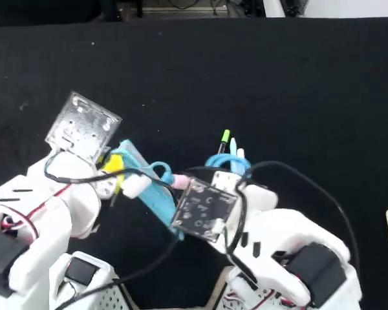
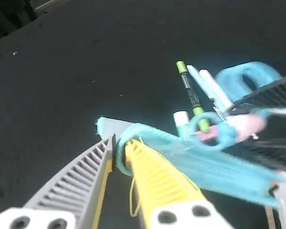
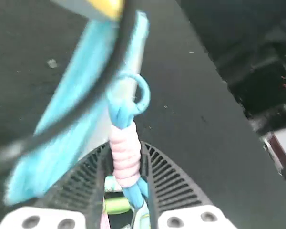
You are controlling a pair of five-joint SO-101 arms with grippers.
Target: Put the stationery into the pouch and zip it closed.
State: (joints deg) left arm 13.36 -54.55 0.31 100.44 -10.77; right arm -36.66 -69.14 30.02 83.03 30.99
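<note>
High camera looks steeply down on the black table (image 1: 278, 77), with the left arm (image 1: 52, 200) and right arm (image 1: 291, 239) at its near edge. Left wrist camera sits just behind the left gripper (image 2: 115, 143), facing past its fingertips along the blue pouch (image 2: 214, 167). Right wrist camera, close behind the right gripper (image 3: 125, 148), faces the pink zip cord (image 3: 125, 164) between its fingers. All three share the pouch.

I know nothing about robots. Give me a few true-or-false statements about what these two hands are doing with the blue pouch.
1. The left hand is shut on the blue pouch. True.
2. The right hand grips a pink and blue cord. True.
3. The green pen is inside the pouch. False: it lies on the table beyond it.
4. The table is white. False: it is black.
</note>
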